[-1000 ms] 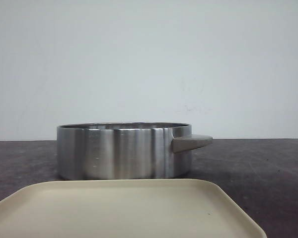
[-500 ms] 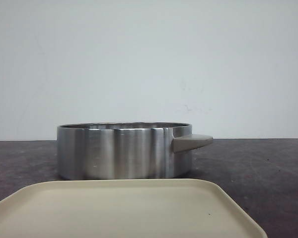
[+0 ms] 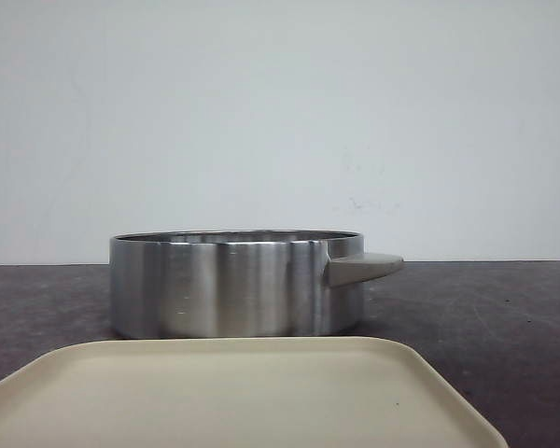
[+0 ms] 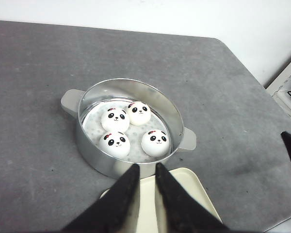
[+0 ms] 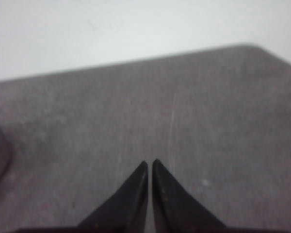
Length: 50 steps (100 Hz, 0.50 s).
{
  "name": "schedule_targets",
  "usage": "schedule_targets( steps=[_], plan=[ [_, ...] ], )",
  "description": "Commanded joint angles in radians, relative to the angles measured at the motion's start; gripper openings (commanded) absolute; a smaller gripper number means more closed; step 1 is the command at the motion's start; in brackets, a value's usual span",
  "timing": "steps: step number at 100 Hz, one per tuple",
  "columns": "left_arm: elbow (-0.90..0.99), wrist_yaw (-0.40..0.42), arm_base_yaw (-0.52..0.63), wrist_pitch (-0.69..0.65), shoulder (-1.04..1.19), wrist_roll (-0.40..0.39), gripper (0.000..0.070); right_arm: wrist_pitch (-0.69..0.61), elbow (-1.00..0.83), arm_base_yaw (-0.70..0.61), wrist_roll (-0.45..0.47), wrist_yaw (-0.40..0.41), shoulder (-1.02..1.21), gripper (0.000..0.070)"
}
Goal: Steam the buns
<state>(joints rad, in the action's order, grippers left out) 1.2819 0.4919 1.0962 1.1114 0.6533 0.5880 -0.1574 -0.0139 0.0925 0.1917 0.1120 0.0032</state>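
All four buns sit inside the steel steamer pot, beyond the empty cream tray. The left gripper, narrowly parted and empty, hovers near the rim; dipping could knock it. The right gripper, nearly closed, holds nothing.

No text, label, brand, number or sign can be read in any view. The only markings are the painted panda faces on the buns, and these carry no lettering.

Left hand slightly parted and empty; right hand nearly closed, empty.
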Motion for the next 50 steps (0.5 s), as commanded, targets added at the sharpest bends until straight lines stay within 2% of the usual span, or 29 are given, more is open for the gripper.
schedule_targets(
  steps=[1,12,50],
  plan=[
    [0.015,0.002,0.012,-0.008,0.006,0.0,0.0016,-0.015,0.003,0.001,0.009,0.0,0.0,0.0018],
    [0.015,0.002,0.012,-0.008,0.006,0.0,0.0016,-0.01,0.003,0.0,-0.021,-0.003,0.0,0.0018],
    [0.015,0.002,0.012,-0.008,0.006,0.0,0.0016,-0.001,0.003,-0.044,-0.022,-0.006,0.0,0.0018]
  ],
)
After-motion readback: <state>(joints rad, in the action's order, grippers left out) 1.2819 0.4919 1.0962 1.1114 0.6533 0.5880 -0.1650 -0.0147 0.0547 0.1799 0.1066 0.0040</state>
